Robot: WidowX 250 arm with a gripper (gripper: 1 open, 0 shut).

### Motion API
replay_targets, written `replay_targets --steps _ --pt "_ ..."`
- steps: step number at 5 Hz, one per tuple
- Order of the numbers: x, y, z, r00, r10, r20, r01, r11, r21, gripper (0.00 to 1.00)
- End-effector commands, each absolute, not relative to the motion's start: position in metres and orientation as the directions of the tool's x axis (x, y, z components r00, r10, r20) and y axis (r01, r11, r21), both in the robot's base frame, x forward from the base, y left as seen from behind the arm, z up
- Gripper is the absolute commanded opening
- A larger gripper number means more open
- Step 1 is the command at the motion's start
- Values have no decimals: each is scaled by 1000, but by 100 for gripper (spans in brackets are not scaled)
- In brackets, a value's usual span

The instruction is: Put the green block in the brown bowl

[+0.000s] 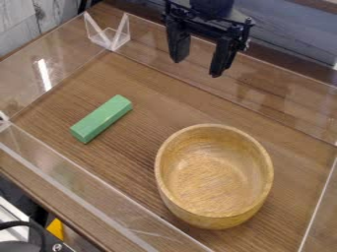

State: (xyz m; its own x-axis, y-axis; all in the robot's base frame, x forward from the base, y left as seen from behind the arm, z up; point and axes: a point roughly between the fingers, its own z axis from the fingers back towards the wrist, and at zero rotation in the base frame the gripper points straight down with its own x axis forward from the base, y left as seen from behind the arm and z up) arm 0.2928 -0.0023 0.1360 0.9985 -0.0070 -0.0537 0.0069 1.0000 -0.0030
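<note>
Wood-grain table (pixel 263 108) is carrying everything inside clear walls. The brown bowl (pixel 215 175) is sitting empty toward its near right edge, the green block (pixel 101 118) lying flat near its left edge. I am hovering my gripper (pixel 200 59) at the far edge, fingers spread and holding nothing.

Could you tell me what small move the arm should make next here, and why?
Probably swing the open pincer toward the picture's lower left, above the green block: the block lies ungrasped on the table, apart from the empty brown bowl.
</note>
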Motion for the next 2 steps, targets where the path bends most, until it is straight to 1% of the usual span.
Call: replay_targets --steps 1,2 --pt "292 7 135 999 8 -51 -8 1000 -2 100" --pt "283 29 129 996 78 -53 -78 997 9 100"
